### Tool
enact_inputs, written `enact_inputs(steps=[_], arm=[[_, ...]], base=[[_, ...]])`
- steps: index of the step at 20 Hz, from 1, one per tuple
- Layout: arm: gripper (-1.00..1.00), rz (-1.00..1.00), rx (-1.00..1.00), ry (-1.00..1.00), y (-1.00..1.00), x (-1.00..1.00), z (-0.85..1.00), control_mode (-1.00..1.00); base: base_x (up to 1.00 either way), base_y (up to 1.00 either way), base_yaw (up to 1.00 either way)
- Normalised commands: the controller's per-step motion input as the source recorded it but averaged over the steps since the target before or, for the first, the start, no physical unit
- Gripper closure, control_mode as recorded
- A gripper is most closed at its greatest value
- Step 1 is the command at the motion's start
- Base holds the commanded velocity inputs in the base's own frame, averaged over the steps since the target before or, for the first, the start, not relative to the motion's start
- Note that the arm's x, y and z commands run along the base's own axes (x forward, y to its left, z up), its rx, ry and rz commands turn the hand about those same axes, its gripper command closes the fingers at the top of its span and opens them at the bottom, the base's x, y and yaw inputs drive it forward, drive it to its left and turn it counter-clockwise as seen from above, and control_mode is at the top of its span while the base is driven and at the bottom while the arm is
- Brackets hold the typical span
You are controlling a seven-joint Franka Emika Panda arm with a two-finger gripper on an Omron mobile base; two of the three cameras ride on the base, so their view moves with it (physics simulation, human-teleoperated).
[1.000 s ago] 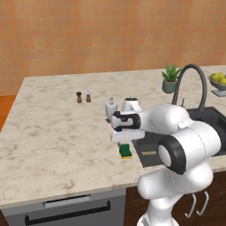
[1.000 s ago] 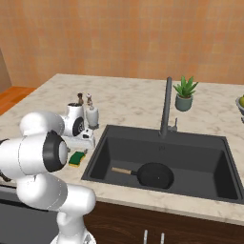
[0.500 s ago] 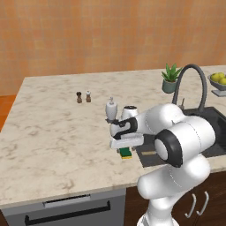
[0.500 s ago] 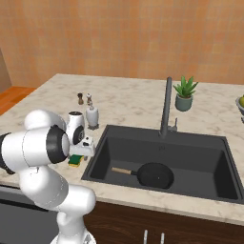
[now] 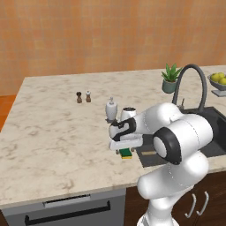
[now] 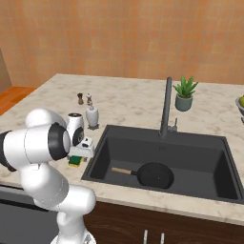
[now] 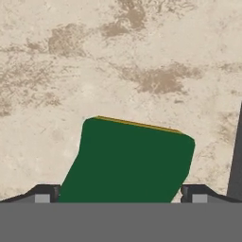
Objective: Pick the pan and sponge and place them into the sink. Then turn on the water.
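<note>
The pan [image 6: 155,175] is seen lying in the sink [image 6: 200,147], handle toward the left wall. The sponge [image 7: 130,158] rests on the counter [image 5: 57,141] just beside the sink's left rim. The gripper [image 7: 121,193] is positioned directly over it, fingers [image 7: 45,193] spread wide, one tip at each side of the sponge, nothing pinched. Risk is judged as follows: the sponge is soft and low, so a shallow descent could let it be squeezed out or merely nudged; a descent too deep could drive the fingertips onto the counter.
</note>
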Motion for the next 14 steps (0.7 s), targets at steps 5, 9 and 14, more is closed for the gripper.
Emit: enact_inputs(steps=[5,9,14], arm=[[1.0,0.0,0.0,0.0,0.0,0.0,-0.05,-1.0],[1.0,0.0,0.0,0.0,-0.07,-0.02,0.02,-1.0],[1.0,-0.01,0.0,0.0,-0.46,-0.14,0.38,-1.0]], base=[[0.0,0.0,0.0],[0.0,0.0,0.0],[0.0,0.0,0.0]])
